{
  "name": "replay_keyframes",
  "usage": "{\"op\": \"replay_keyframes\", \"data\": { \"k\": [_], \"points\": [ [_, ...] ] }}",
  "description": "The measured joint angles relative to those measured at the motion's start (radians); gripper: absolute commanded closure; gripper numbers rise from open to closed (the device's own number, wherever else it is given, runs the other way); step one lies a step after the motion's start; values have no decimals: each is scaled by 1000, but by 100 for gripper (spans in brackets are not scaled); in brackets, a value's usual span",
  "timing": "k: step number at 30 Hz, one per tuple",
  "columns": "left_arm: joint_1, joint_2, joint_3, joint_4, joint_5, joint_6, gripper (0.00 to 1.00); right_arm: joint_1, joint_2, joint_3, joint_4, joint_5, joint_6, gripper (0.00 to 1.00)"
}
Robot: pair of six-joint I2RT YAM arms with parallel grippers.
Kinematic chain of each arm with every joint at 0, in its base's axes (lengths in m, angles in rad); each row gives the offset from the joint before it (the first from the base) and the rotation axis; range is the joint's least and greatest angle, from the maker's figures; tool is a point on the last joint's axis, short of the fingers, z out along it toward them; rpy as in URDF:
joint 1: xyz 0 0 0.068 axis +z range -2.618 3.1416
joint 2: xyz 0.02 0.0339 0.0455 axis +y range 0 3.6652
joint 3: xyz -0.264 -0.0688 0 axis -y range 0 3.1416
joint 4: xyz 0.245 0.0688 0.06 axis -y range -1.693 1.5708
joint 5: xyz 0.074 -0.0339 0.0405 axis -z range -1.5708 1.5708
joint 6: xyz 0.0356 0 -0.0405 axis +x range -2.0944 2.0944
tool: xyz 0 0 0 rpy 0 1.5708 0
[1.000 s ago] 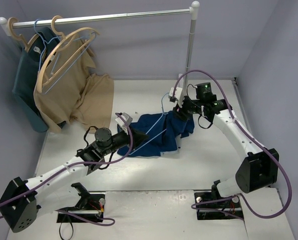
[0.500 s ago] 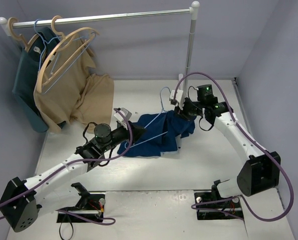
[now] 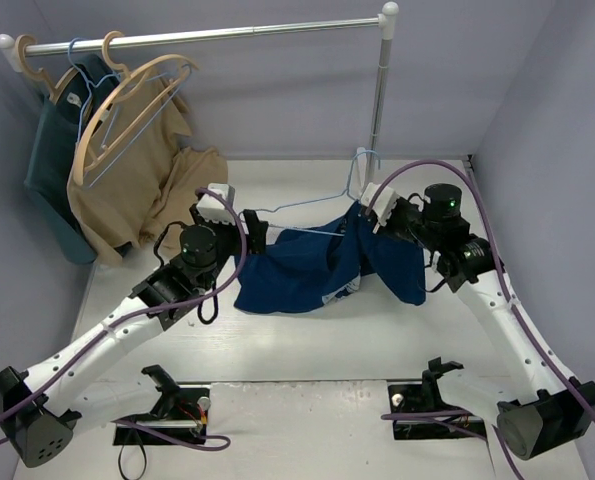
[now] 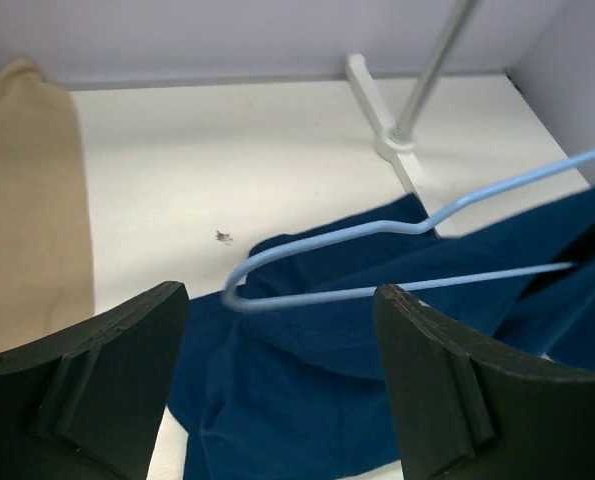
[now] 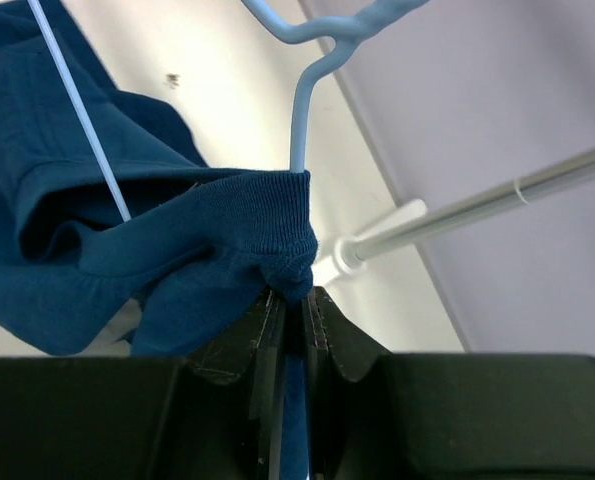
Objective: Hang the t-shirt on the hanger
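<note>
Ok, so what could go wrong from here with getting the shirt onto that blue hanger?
1. One arm of the thin light-blue wire hanger lies bare outside the navy-blue t-shirt, so the shirt could slide off.
2. The right pincer pinches only a small bunch of collar; it may slip.
3. The left pincer is open, holding nothing, so the hanger may tilt.

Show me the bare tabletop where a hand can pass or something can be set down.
Free: the far strip of table between the tan garment and the rack pole, and the near strip between the t-shirt and the arm bases. Crowded: the middle, where t-shirt, hanger, the open left gripper and the right gripper pinching the collar meet.
</note>
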Motion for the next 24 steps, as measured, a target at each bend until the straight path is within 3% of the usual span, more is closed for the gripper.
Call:
{"op": "replay_keyframes", "data": {
  "k": [4, 12, 24],
  "points": [
    [0, -1, 51, -57, -72, -60, 25, 12, -11, -6, 15, 72, 16, 100],
    [-33, 112, 58, -72, -46, -220, 31, 81, -4, -24, 59, 187, 41, 100],
    [-333, 287, 72, 39, -277, -290, 31, 141, 58, -23, 82, 331, 105, 100]
  ]
}}
